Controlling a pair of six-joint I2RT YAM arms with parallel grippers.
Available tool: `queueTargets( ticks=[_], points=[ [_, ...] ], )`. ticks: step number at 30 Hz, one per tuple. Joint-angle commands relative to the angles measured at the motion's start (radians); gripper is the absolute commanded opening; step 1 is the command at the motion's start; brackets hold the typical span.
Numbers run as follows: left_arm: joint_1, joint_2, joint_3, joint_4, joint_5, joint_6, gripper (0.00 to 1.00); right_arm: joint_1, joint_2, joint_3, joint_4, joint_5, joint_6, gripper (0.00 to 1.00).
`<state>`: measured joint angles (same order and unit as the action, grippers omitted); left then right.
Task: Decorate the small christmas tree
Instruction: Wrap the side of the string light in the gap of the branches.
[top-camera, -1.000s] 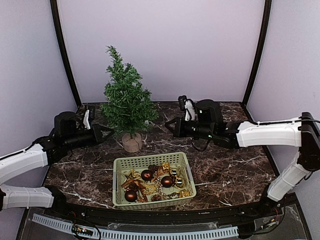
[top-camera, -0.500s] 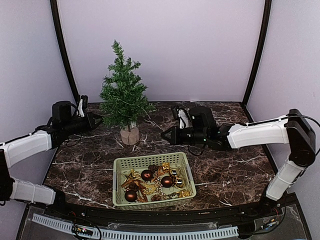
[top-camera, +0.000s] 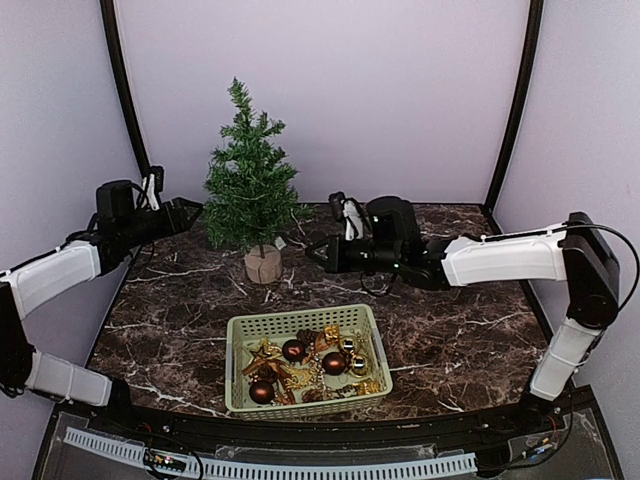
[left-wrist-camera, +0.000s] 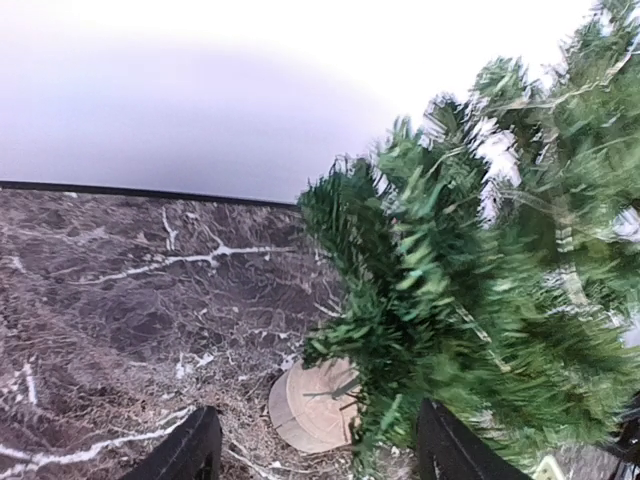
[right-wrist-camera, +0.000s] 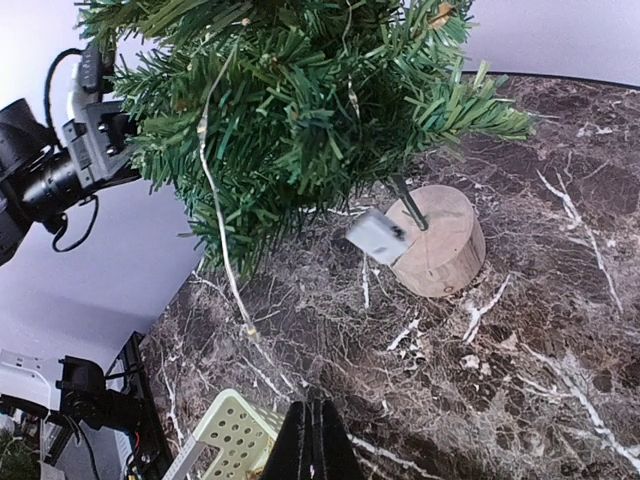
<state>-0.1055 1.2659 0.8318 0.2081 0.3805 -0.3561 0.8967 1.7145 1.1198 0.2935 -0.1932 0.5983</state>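
Observation:
The small christmas tree (top-camera: 250, 185) stands upright on its round wooden base (top-camera: 263, 265) at the back of the marble table. A thin light wire (right-wrist-camera: 213, 190) and a small white box (right-wrist-camera: 377, 236) hang from its branches. My left gripper (top-camera: 190, 211) is just left of the tree at lower-branch height. It is open with nothing between its fingers (left-wrist-camera: 190, 452), and the branches (left-wrist-camera: 480, 300) and base (left-wrist-camera: 310, 405) lie ahead of it. My right gripper (top-camera: 312, 253) is shut and empty, low on the tree's right, pointing at the base (right-wrist-camera: 435, 240).
A pale green basket (top-camera: 238, 330) sits in front of the tree, holding brown balls (top-camera: 293, 350) and gold ornaments (top-camera: 325, 335). Its corner (right-wrist-camera: 225, 440) shows beside the right fingers. Pale walls and black corner posts close in the table.
The left gripper has opened and drawn back up and to the left, away from the tree. The tree has shifted toward the back and stands straighter. The right arm has moved left toward it.

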Motion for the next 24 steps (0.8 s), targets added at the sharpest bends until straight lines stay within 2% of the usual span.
queueTargets(
  ticks=[1,4,7,12,17,24],
  points=[
    [-0.008,-0.194,-0.040,-0.134,-0.098,0.017,0.72,0.003,0.042,0.058,0.028,0.006,-0.025,0.00],
    [-0.069,-0.266,-0.082,-0.175,-0.088,-0.033,0.73,-0.010,0.047,0.090,-0.004,0.030,-0.046,0.00],
    [-0.224,-0.304,-0.102,-0.201,-0.136,-0.080,0.73,-0.033,0.041,0.115,-0.035,0.057,-0.075,0.00],
    [-0.378,-0.257,-0.139,-0.149,-0.149,-0.210,0.73,-0.086,0.040,0.159,-0.075,0.076,-0.100,0.00],
    [-0.410,-0.155,-0.120,-0.088,-0.149,-0.226,0.73,-0.116,0.069,0.225,-0.127,0.066,-0.125,0.00],
    [-0.413,-0.022,-0.076,-0.002,-0.187,-0.214,0.79,-0.120,0.069,0.224,-0.120,0.064,-0.130,0.00]
  ],
)
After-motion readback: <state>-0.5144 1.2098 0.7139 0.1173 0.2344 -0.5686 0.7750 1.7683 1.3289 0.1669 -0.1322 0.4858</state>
